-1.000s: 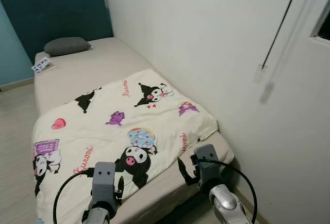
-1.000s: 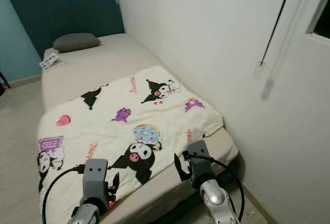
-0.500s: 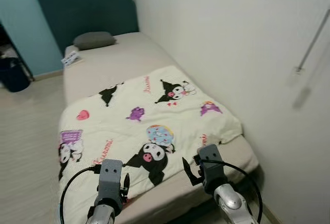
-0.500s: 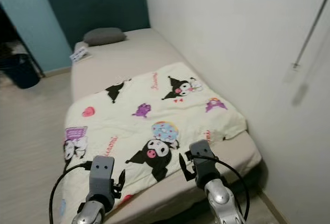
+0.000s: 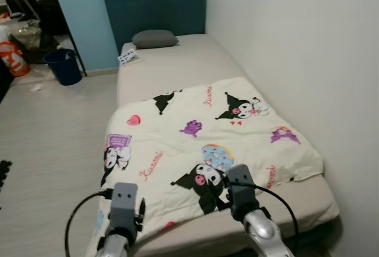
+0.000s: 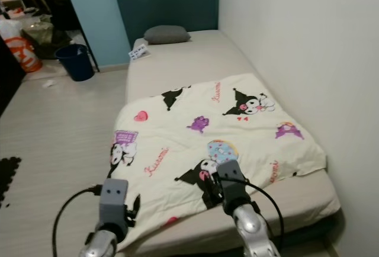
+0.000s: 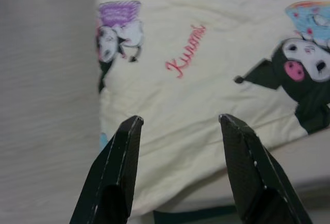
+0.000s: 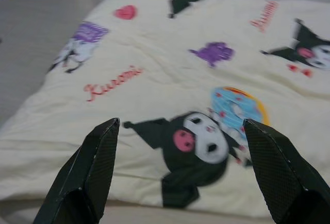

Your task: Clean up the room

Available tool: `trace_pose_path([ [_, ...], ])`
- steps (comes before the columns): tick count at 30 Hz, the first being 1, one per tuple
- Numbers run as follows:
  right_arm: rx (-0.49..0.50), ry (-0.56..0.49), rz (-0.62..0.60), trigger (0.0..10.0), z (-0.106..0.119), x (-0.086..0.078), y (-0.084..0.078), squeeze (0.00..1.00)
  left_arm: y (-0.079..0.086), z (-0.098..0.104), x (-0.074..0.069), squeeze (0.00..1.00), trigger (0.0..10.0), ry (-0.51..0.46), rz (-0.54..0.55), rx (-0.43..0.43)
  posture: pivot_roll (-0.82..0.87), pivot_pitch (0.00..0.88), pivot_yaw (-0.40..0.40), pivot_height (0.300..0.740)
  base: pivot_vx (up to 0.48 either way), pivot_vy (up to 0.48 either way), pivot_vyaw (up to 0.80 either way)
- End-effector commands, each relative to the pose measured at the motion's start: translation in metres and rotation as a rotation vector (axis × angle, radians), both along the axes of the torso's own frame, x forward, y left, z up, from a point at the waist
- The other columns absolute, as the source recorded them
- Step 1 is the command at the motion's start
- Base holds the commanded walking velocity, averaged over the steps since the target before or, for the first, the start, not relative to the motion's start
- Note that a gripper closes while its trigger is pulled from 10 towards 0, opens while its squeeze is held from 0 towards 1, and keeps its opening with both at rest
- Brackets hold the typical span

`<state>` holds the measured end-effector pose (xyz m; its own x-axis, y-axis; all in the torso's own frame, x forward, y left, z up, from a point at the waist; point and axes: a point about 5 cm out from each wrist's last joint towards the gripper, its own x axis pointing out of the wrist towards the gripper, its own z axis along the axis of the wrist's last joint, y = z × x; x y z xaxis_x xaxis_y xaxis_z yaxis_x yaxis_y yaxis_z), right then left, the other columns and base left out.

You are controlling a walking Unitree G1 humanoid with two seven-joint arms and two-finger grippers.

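A cream cartoon-print blanket [image 5: 201, 144] lies spread over the foot half of a beige bed [image 5: 177, 67] against the white wall. A grey pillow [image 5: 154, 38] rests at the dark teal headboard [image 5: 154, 2], with a small printed card [image 5: 127, 58] beside it. My left gripper [image 7: 178, 123] hovers open above the blanket's near left corner, which hangs toward the floor. My right gripper [image 8: 180, 131] is held open over the black cartoon figure [image 8: 198, 141] near the blanket's front edge. Nothing is between either pair of fingers.
A dark blue bin [image 5: 63, 66] stands on the pale wood floor [image 5: 53, 138] left of the bed, near an orange bag [image 5: 15, 58] and a dark shelf [image 5: 41, 8] with clutter. A black mat edge [image 6: 7, 177] lies at the far left.
The camera has swung left, bringing the floor, bin and shelf into sight and moving the window cord out of frame. Both arms have swung left with it.
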<state>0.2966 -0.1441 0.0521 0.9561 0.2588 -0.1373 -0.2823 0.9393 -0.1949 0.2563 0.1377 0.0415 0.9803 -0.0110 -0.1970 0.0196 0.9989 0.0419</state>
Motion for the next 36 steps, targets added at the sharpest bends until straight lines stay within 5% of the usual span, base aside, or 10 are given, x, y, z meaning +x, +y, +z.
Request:
trace_pose_path([
  [1,0.007,-0.001,0.006,10.0,-0.001,-0.002,0.004,0.00,0.004,-0.006,-0.004,0.00,10.0,0.022,0.008,0.017,-0.04,0.111,0.023,0.740,0.000,0.000,0.80],
  [8,0.007,-0.007,-0.008,10.0,-0.001,-0.002,0.001,0.00,0.004,-0.006,-0.002,0.00,10.0,0.025,-0.001,0.022,-0.04,0.109,0.026,0.740,0.000,0.000,0.74],
  [22,0.025,0.010,-0.043,10.0,-0.004,-0.003,-0.001,0.00,0.004,-0.006,0.005,0.00,10.0,0.033,-0.022,0.056,-0.04,0.112,0.026,0.740,0.000,0.000,0.00],
  [28,-0.084,-0.016,-0.215,10.0,-0.003,0.004,-0.021,0.00,0.005,-0.004,0.011,0.00,10.0,0.031,-0.031,0.072,-0.03,0.115,0.026,0.740,0.000,0.000,0.00],
  [31,-0.046,-0.053,-0.356,10.0,0.005,0.008,-0.041,0.00,0.007,-0.003,0.015,0.00,10.0,0.029,-0.022,0.063,-0.03,0.117,0.033,0.740,0.000,0.000,0.00],
  [36,0.003,-0.046,-0.387,10.0,0.006,0.008,-0.048,0.00,0.008,-0.002,0.016,0.00,10.0,0.024,-0.012,0.041,-0.03,0.119,0.032,0.740,0.000,0.000,0.00],
])
